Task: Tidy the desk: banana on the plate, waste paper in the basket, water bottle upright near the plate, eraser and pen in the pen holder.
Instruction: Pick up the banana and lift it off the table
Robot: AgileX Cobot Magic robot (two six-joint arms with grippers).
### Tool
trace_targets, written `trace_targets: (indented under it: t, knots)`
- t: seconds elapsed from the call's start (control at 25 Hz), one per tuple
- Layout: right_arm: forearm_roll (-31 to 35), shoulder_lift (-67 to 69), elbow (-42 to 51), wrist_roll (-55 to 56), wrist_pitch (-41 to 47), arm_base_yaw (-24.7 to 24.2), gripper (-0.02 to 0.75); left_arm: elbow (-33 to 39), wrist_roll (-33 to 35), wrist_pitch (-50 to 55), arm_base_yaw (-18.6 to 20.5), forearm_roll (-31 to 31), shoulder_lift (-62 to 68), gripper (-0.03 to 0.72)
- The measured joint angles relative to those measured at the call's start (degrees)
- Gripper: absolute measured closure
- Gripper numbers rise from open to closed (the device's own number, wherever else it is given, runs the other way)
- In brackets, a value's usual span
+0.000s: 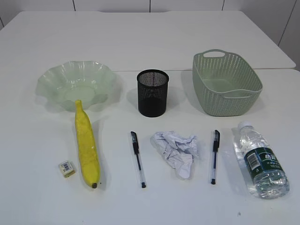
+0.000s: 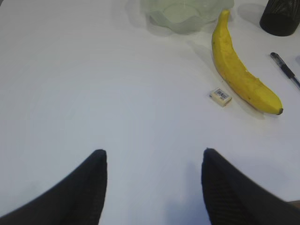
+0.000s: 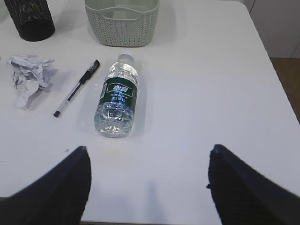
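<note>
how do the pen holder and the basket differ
The pen holder is a black wire-mesh cylinder, narrow and upright; the basket is sage green plastic, wide and oval, with handle cut-outs. The pen holder stands mid-desk, the basket to its right. Both stand upright, open-topped, and look empty.

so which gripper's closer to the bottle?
Right. Right gripper hovers open just short of the bottle; left gripper sits at the far side, near the banana.

White panelled wall (image 1: pixel 150 4) behind; brown floor (image 3: pixel 287 75) at right.
</note>
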Motion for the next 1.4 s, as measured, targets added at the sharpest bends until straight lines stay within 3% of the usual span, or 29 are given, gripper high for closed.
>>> trace_targets:
  t: [0.64, 0.84, 1.4]
  knots:
    - [4.4, 1.4, -1.4, 1.1, -5.0, 0.0, 0.161, -0.9, 0.0, -2.9, 0.0, -1.5, 1.4, 0.265]
    - [6.0, 9.8, -4.9, 1.1, -5.5, 0.0, 0.161, -2.7, 0.0, -5.5, 0.0, -1.6, 9.1, 0.302]
    - [6.0, 37.5, -12.5, -1.5, -9.3, 0.0, 0.161, -14.3, 0.0, -9.0, 0.0, -2.3, 27.2, 0.307]
